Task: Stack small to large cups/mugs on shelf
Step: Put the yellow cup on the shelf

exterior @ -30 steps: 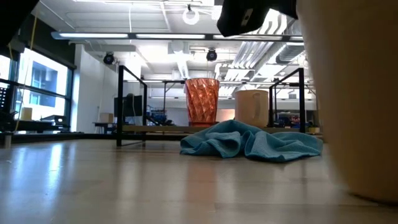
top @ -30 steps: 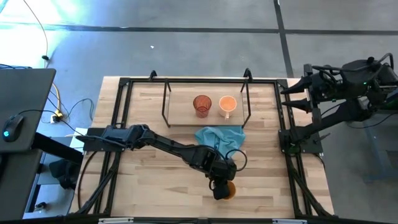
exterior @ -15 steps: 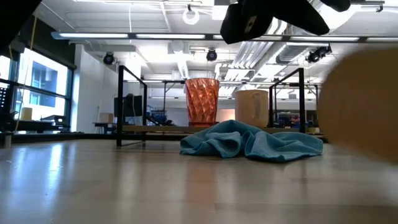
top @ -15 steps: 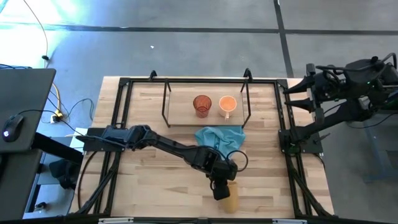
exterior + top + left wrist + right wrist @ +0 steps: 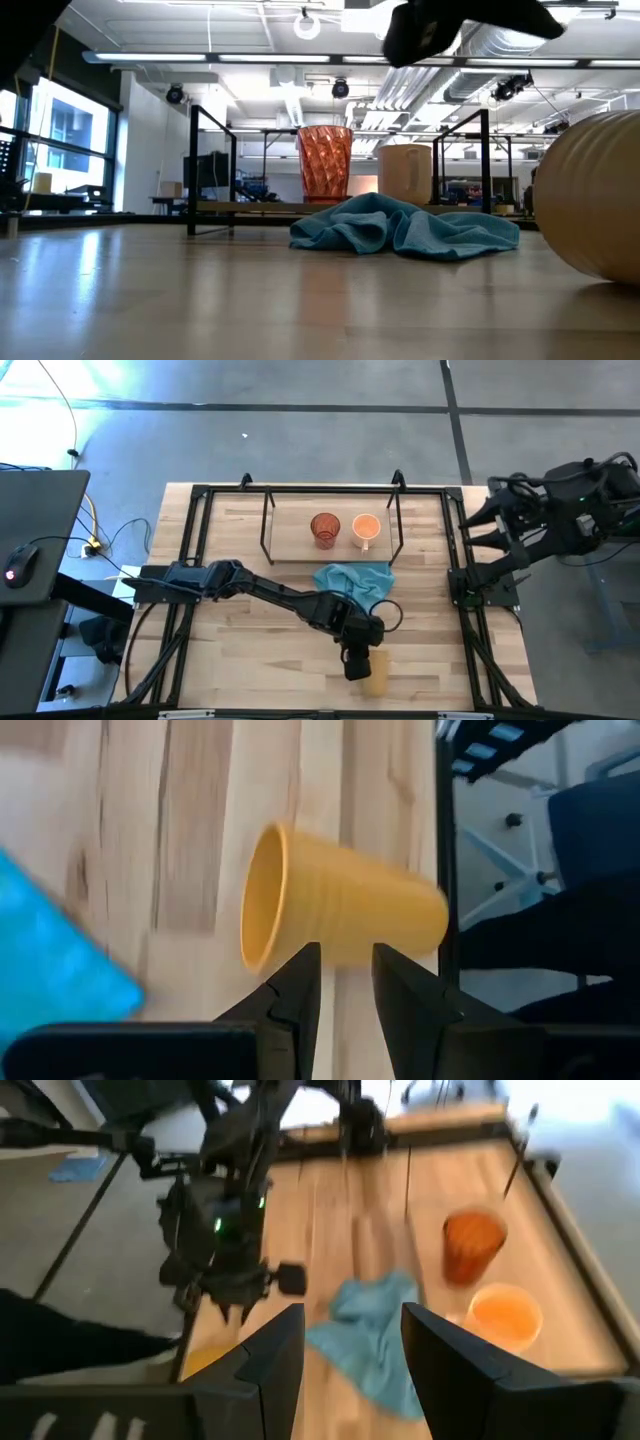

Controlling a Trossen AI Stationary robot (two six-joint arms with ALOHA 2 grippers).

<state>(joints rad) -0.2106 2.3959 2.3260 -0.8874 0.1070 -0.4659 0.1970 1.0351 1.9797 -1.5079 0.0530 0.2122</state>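
Observation:
The amber-brown cup [image 5: 376, 672] lies on its side on the table near the near edge, its mouth [image 5: 262, 895] turned toward the teal cloth; it also fills the right of the low view [image 5: 590, 195]. My left gripper [image 5: 355, 663] hangs just left of it, open by a narrow gap [image 5: 347, 965]. The red ribbed cup [image 5: 325, 529] and the light orange mug [image 5: 366, 528] stand upright side by side on the shelf's board [image 5: 295, 540]. My right gripper [image 5: 350, 1330] is open and waits off the table's right edge [image 5: 485, 525]. My left gripper comes down from above beside the lying amber cup. Its fingertips [image 5: 305, 965] hover higher than the cup. They do not touch it.
A crumpled teal cloth [image 5: 352, 580] lies between the shelf and the amber cup. The shelf's black frame [image 5: 266, 520] rises around the board. Black rails [image 5: 455, 560] border the table. Bare wood lies to the left of my left arm [image 5: 250, 590].
The amber cup stood upright at my left gripper a second ago. It has tipped over toward the near edge and now lies on its side on the table. My left gripper has stayed close beside it. My right arm has shifted slightly off the table's right side.

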